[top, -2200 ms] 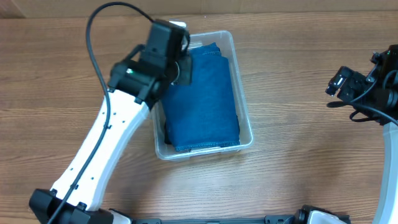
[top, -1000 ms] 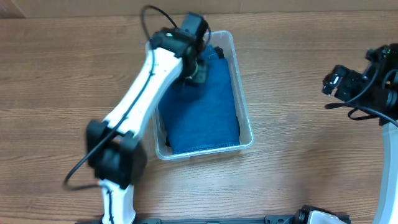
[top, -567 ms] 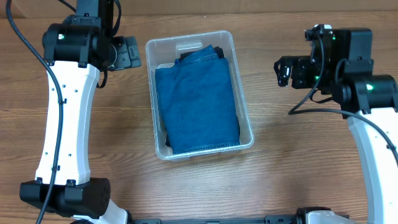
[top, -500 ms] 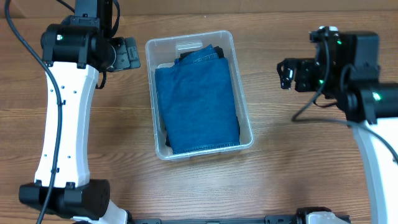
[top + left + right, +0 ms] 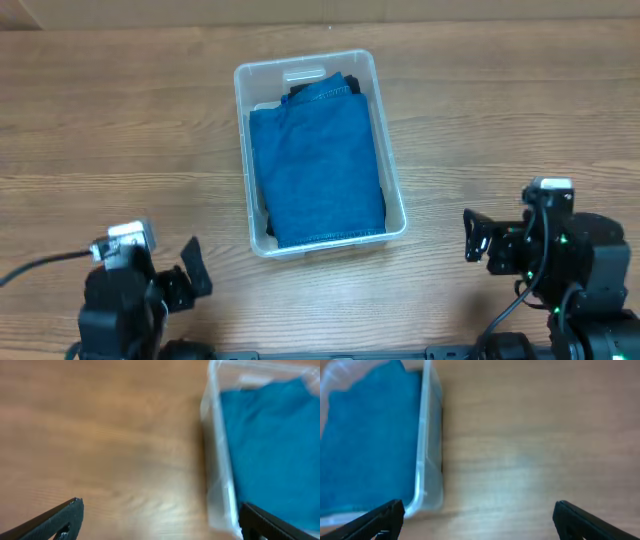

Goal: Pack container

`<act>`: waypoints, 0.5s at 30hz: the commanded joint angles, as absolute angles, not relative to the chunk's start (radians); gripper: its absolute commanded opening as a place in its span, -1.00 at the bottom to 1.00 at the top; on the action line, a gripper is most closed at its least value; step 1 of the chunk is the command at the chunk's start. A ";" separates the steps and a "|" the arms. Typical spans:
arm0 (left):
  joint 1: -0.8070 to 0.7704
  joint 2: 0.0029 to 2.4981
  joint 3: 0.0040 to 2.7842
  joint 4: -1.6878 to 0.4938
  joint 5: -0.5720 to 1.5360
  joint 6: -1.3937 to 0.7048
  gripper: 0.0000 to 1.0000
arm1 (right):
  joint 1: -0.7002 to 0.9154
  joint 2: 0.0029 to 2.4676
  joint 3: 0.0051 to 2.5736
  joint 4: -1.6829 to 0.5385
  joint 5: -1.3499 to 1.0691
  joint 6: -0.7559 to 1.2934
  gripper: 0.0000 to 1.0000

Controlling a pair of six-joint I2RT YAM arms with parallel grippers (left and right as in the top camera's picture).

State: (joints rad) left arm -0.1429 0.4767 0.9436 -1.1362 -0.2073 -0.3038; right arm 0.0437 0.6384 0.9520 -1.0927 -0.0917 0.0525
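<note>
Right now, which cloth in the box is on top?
The blue cloth is on top; the dark cloth only peeks out from under it at the far end of the box.

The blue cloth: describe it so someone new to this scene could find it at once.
Near the middle of the wooden table stands a clear plastic container. Inside lies the folded blue cloth, filling it; nothing else here is blue.

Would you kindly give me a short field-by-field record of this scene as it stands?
container: clear bin, centre of wooden table
contents: folded blue cloth filling most of it
left gripper: open, empty, apart from container
right gripper: open, empty, apart from container
</note>
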 commanded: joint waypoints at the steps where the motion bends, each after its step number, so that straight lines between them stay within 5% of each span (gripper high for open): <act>1: -0.144 0.464 0.917 -1.240 -0.229 -0.325 1.00 | 0.044 0.644 0.949 -1.147 -0.083 0.060 1.00; 9: -0.144 0.464 0.917 -1.241 -0.228 -0.325 1.00 | 0.042 0.560 0.931 -1.142 -0.088 0.049 1.00; 15: -0.144 0.464 0.917 -1.241 -0.228 -0.325 1.00 | 0.045 0.110 0.492 -0.730 -0.184 0.049 1.00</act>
State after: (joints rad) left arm -0.1429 0.4664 0.9215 -1.2438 -0.2150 -0.3122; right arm 0.0441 0.2401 0.6521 -0.8196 -0.1242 0.0509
